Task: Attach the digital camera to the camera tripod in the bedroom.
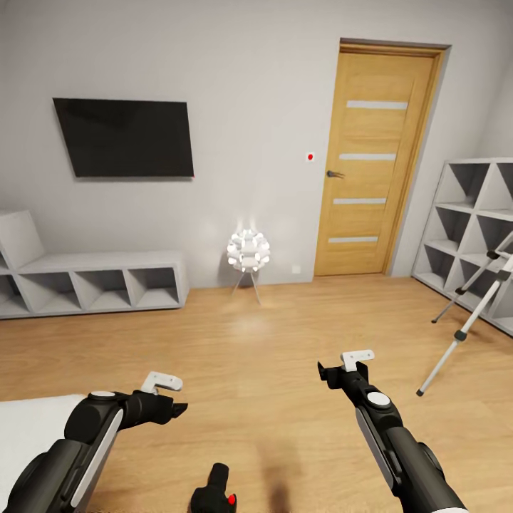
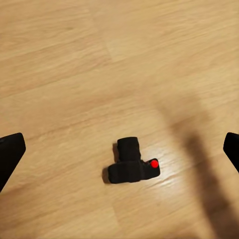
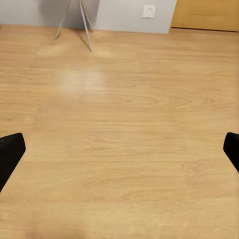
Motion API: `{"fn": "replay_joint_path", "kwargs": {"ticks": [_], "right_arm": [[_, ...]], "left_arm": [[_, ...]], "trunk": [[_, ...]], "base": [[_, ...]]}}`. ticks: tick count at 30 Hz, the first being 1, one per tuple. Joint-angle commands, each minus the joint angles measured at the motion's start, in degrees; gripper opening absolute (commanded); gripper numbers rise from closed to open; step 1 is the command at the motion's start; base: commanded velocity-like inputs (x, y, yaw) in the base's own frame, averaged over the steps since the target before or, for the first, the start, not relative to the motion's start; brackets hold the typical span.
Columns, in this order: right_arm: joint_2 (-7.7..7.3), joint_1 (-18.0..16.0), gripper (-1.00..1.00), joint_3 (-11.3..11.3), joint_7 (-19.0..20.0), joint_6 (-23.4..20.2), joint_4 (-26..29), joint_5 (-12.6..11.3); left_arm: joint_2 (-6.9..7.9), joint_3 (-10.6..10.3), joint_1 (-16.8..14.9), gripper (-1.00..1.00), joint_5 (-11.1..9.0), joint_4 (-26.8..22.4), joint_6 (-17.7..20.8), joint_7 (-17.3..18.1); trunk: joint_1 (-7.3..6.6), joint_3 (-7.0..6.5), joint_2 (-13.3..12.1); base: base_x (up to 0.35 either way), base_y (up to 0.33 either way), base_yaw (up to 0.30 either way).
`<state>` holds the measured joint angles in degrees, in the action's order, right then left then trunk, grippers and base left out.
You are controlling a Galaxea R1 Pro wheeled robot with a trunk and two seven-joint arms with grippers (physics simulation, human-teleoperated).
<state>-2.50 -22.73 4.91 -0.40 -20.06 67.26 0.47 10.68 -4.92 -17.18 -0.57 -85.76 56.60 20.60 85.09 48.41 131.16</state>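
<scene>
Nearest the head camera, the digital camera [image 1: 215,491] lies on the light wood plank floor [image 1: 271,342] between the two forearms, a small chunky black body with a protruding lens barrel and a bright red round button on top. From the left wrist, the digital camera [image 2: 131,165] rests alone on the planks, lens barrel jutting from the body, red button at one end, clear of both dark fingertips [image 2: 10,155] at the frame edges; the fingers stand wide apart and hold nothing. Left gripper [image 1: 174,410] hovers well above the camera. Right gripper [image 1: 343,373] points forward over bare floor, its fingers likewise spread and empty. At the right edge, the camera tripod [image 1: 472,313] stands tilted before white cube shelves [image 1: 476,228], silver-grey legs ending in black feet. Against the grey wall: an oak door [image 1: 376,160], a ball-cluster lamp [image 1: 248,251], a wall-mounted screen [image 1: 125,137].
</scene>
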Motion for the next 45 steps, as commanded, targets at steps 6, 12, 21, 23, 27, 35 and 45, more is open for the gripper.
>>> {"fn": "replay_joint_path", "kwargs": {"ticks": [6, 12, 21, 23, 27, 35, 45], "right_arm": [[-0.05, -0.03, 1.00, 0.10, -0.04, -0.33, 0.07, 0.06], [-0.05, -0.03, 1.00, 0.10, -0.04, -0.33, 0.06, 0.06], [-0.05, -0.03, 1.00, 0.10, -0.07, -0.33, 0.06, 0.05], [-0.05, -0.03, 1.00, 0.10, -0.09, -0.33, 0.06, 0.05], [-0.05, -0.03, 1.00, 0.10, -0.11, -0.33, 0.06, 0.06], [-0.05, -0.03, 1.00, 0.10, -0.13, -0.33, 0.06, 0.06], [-0.05, -0.03, 1.00, 0.10, -0.13, -0.33, 0.06, 0.06]], "left_arm": [[0.04, -0.08, -0.04, 1.00, -0.04, -0.09, 0.26, 0.05], [0.05, -0.09, -0.04, 1.00, -0.04, -0.10, 0.26, 0.05], [0.05, -0.09, -0.04, 1.00, -0.04, -0.14, 0.26, 0.05], [0.05, -0.09, -0.04, 1.00, -0.04, -0.16, 0.26, 0.05], [0.05, -0.09, -0.04, 1.00, -0.04, -0.23, 0.26, 0.05], [0.05, -0.09, -0.04, 1.00, -0.04, -0.34, 0.26, 0.05], [0.05, -0.09, -0.04, 1.00, -0.04, -0.16, 0.26, 0.05]], "trunk": [[1.31, 1.14, 2.45], [2.63, 2.22, 4.86], [4.61, 3.84, 8.47], [5.05, 4.19, 9.27], [5.93, 4.91, 10.87], [6.71, 6.56, 12.14], [6.97, 8.77, 12.28]], "base": [[0.000, 0.000, 0.000], [0.000, 0.000, 0.000], [0.000, 0.000, 0.000], [0.000, 0.000, 0.000], [0.000, 0.000, 0.027], [0.000, 0.000, 0.141], [0.000, 0.000, 0.035]]}}
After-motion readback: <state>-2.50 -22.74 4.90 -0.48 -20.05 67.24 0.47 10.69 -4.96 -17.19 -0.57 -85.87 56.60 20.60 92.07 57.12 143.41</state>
